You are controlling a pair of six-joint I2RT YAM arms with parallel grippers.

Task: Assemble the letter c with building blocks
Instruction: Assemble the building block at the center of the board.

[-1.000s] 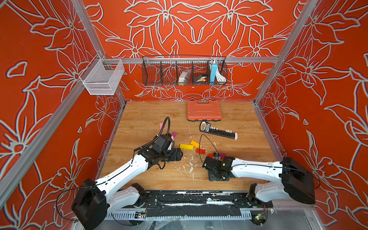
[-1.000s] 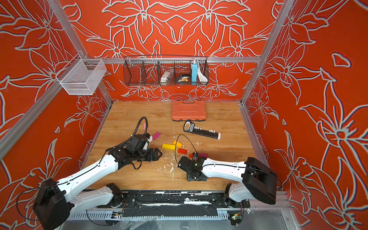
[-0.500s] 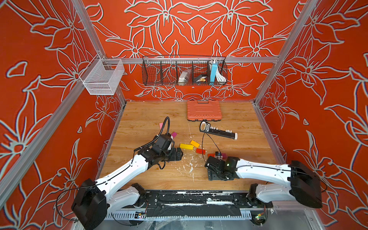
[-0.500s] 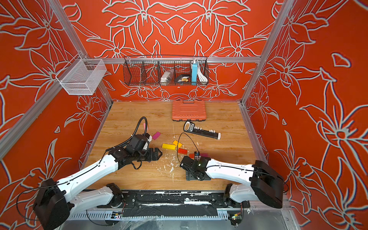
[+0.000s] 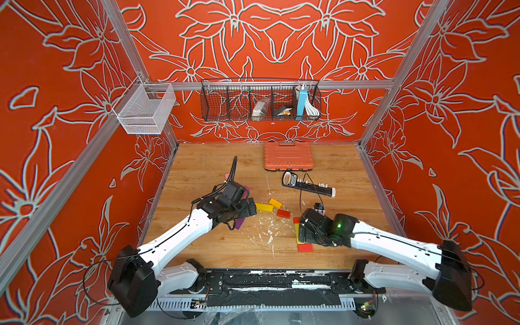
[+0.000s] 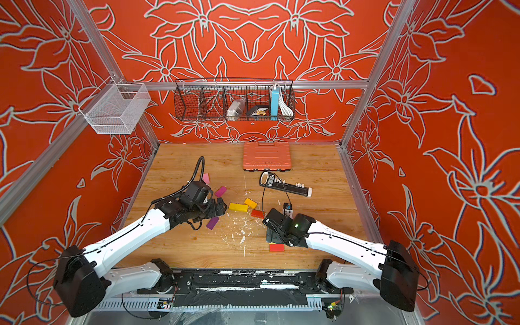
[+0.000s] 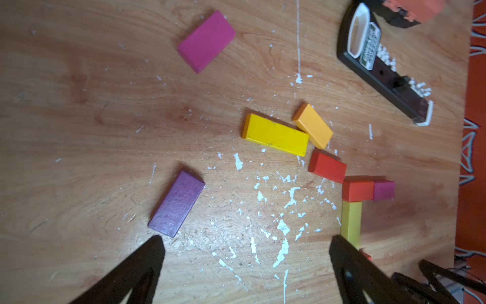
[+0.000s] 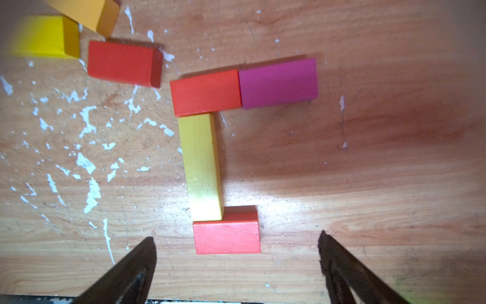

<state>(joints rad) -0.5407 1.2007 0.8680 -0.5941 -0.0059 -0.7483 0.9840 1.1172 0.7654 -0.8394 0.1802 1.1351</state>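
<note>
The right gripper (image 8: 236, 235) has spread its jaws wide; the red block (image 8: 227, 234), earlier hidden under it in both top views, now shows free, touching the yellow block's (image 8: 201, 165) end; the right arm's black joint (image 5: 450, 273) has swung outward toward the wall; the left gripper (image 7: 245, 237) seems slightly wider open, though the earlier views are coarse.

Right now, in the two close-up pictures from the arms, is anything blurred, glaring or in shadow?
Right wrist view: glare whitens the wood table beside the long yellow block; the loose yellow block at the picture's corner is out of focus. Left wrist view: the orange case at the edge is blurred, the purple block sharp.
</note>
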